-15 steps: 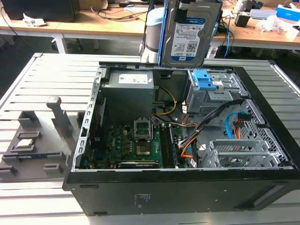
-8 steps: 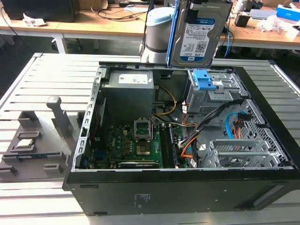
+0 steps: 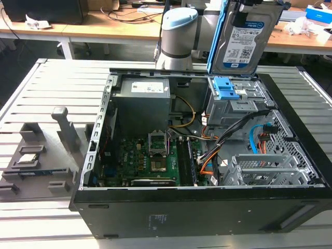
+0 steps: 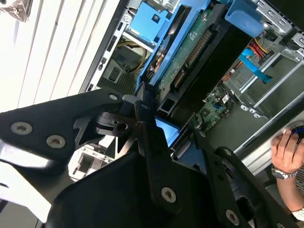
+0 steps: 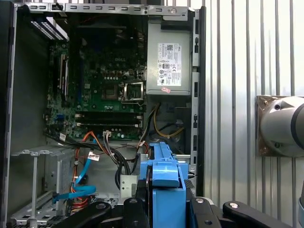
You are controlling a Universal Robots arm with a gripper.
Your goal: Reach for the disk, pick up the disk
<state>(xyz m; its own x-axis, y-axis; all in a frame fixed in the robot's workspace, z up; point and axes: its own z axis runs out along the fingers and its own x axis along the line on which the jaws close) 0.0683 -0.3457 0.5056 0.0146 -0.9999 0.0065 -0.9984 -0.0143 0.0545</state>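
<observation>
The disk (image 3: 243, 41), a silver-grey drive with a white-and-blue label and a blue rail frame, hangs upright above the drive bay (image 3: 236, 101) at the back of the open computer case. In the first wrist view my gripper (image 5: 165, 202) is shut on the disk's blue rail (image 5: 164, 175), one black finger (image 5: 137, 209) on each side. The second wrist view shows the disk (image 4: 199, 47) edge-on, its green circuit board facing out, clamped in my gripper (image 4: 171, 130).
The black case (image 3: 294, 174) lies open on the slatted table, holding a power supply (image 3: 142, 96), a motherboard (image 3: 150, 155) and loose cables (image 3: 228, 135). Grey fixtures (image 3: 31, 150) stand on the exterior view's left. A person's hand (image 4: 287, 152) rests beside the case.
</observation>
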